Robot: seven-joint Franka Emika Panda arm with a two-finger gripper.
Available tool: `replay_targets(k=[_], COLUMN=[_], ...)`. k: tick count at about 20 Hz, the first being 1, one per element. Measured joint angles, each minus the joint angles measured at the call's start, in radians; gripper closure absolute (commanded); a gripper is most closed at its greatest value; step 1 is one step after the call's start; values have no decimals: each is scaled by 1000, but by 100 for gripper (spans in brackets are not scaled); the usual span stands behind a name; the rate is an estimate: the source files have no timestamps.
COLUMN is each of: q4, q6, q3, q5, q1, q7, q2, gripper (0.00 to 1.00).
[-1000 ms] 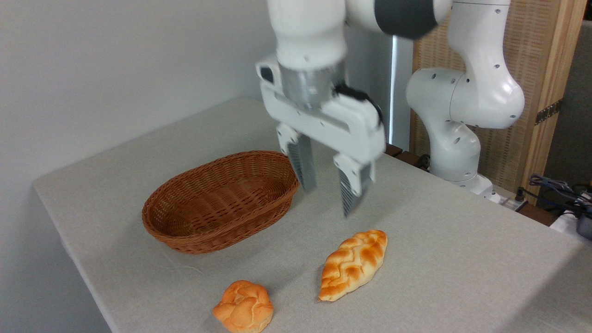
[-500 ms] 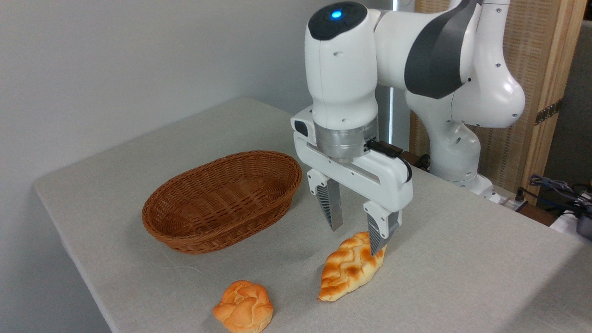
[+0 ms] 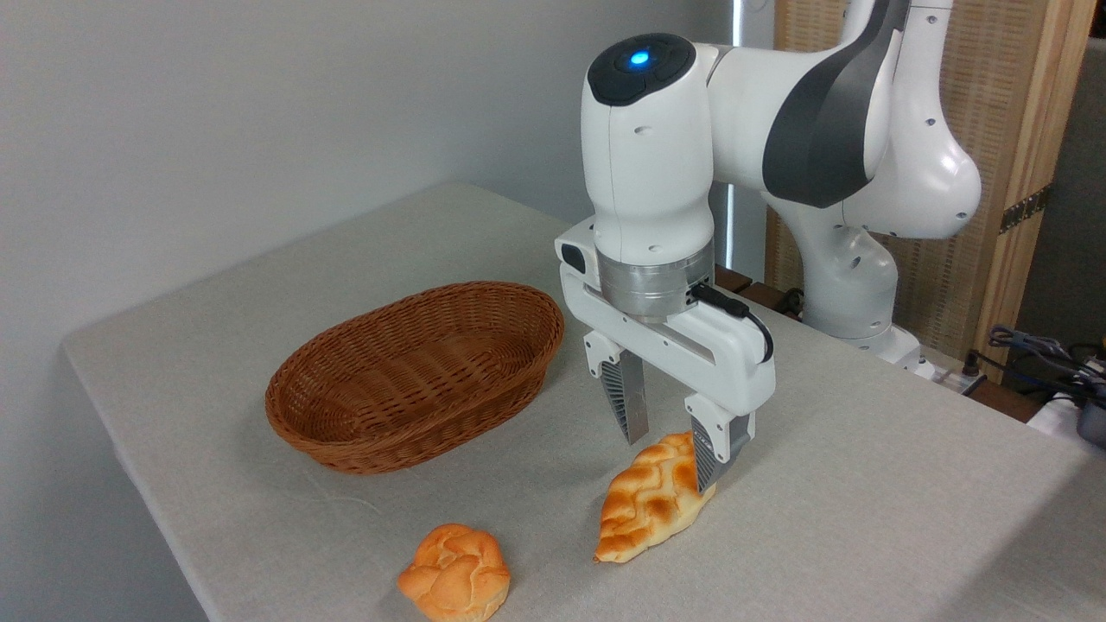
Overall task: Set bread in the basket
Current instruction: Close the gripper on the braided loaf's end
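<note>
We see the gripper [image 3: 672,455] set low over the upper right end of the braided bread [image 3: 652,505], its fingers spread wide. One finger stands at the loaf's upper left and the other covers its right tip; we cannot tell whether either touches the crust. The bread lies flat on the bench [image 3: 864,484] in the lower centre of the frame, slanting from lower left to upper right.

The wicker basket [image 3: 415,376] sits left of centre, well apart from the loaf, with bare bench between the two. Its far rim comes near the gripper's left finger without touching it.

A small knotted bun [image 3: 454,574] rests near the bottom edge of the frame, close to the bench's front edge and just left of the loaf's lower tip, with a gap between them.

To the right of the bread the bench surface runs open to the right border. Cables [image 3: 1041,358] lie at the far right, beyond the bench.
</note>
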Motion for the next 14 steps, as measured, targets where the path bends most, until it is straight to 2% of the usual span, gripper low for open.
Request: replay_targets(k=[12, 13, 14], q4=[-34, -39, -43], q6=[77, 85, 91], q3=[15, 15, 15], q5=[0, 0, 0], q1=[0, 0, 0], q7=[22, 22, 22], q2=[25, 26, 27], gripper=[0, 1, 6])
